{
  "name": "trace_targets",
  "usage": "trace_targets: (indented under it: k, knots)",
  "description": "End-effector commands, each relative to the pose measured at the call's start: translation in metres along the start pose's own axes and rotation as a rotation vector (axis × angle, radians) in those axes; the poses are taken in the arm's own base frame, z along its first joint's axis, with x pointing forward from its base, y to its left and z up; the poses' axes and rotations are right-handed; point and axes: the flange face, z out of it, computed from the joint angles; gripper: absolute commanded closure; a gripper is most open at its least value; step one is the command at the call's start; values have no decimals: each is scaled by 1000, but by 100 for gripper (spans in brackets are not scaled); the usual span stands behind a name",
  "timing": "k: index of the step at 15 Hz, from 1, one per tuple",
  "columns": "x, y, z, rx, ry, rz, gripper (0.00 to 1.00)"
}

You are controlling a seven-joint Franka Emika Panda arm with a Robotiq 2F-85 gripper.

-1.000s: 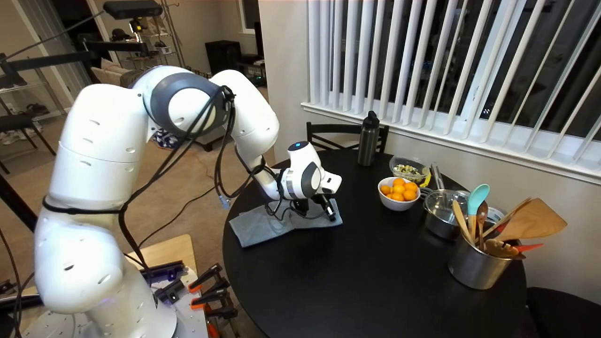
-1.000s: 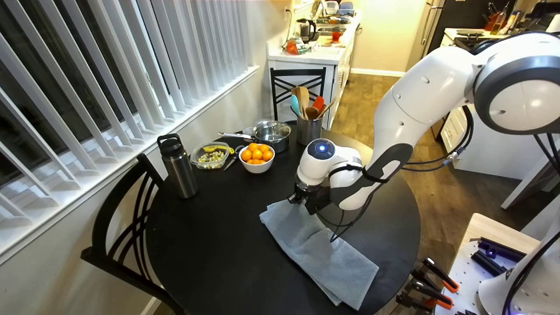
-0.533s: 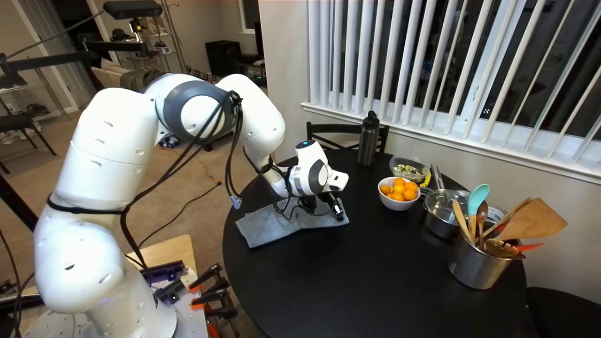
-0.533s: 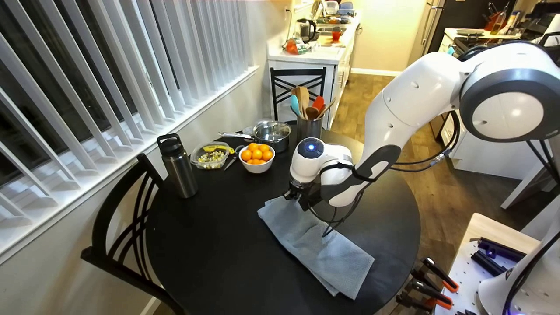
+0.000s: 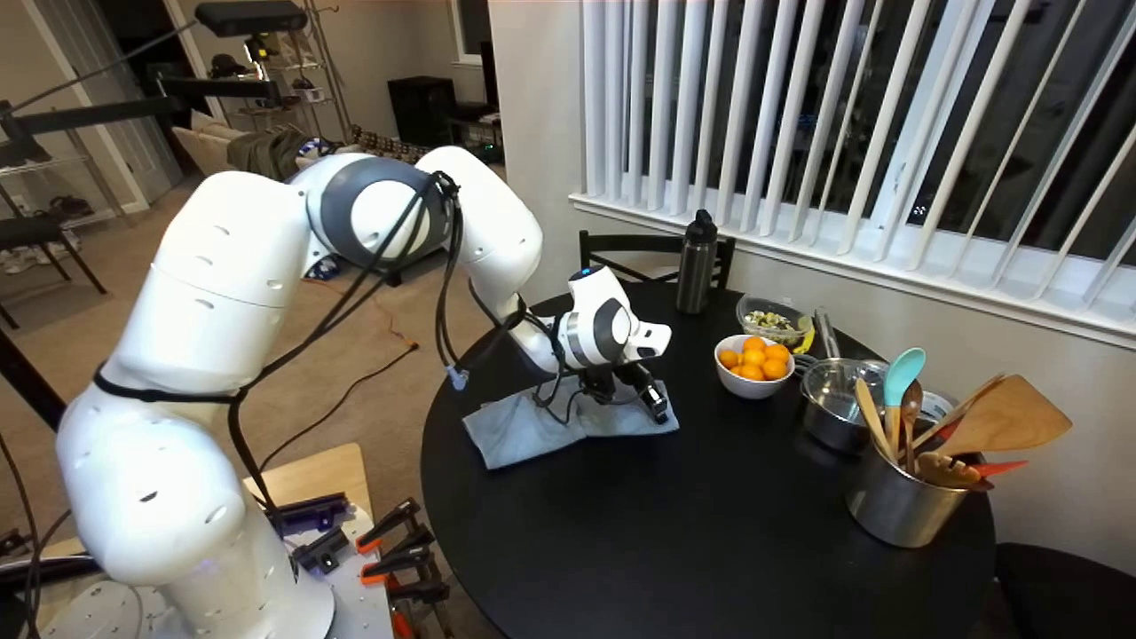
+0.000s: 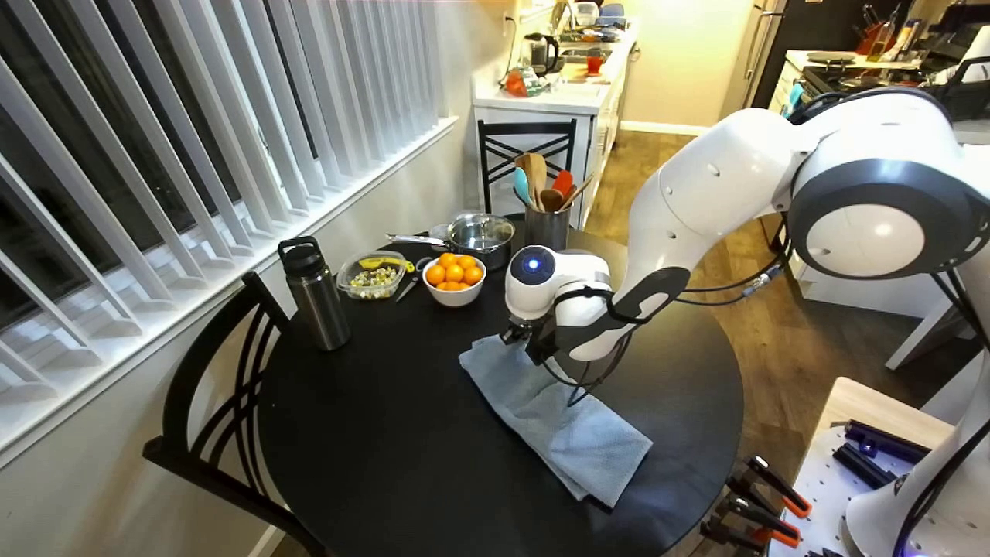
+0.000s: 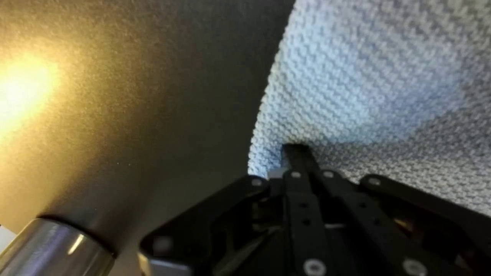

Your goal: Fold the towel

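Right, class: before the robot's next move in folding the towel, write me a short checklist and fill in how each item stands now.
1. Towel fully on the table: ok, as far as both exterior views show.
2. Gripper at the towel, near an edge: ok, seen in the wrist view.
3. Gripper shut: ok.
4. Towel pinched in the gripper: cannot tell, the grip itself is hidden.
5. Towel's layers lined up: not ok, corners are offset at the end away from the gripper.
6. Towel apart from the bowl of oranges: ok, table shows between them.
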Motion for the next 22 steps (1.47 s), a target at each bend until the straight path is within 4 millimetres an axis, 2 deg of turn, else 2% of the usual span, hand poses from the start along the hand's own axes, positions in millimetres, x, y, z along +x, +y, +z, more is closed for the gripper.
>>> trace_targets:
  k: [1, 3, 10, 12, 14, 17, 22]
  knots:
    - [-12, -5, -4, 7, -16, -31, 72]
    - [-22, -2, -24, 20, -23, -10, 60]
    - [-74, 22, -124, 101, -7, 49, 17]
    - [-94, 28, -154, 148, -21, 34, 4]
    - [-119, 31, -180, 188, -44, 13, 0]
    - [-149, 30, -206, 238, -70, -13, 0]
    - [-168, 37, -235, 267, -61, -9, 0]
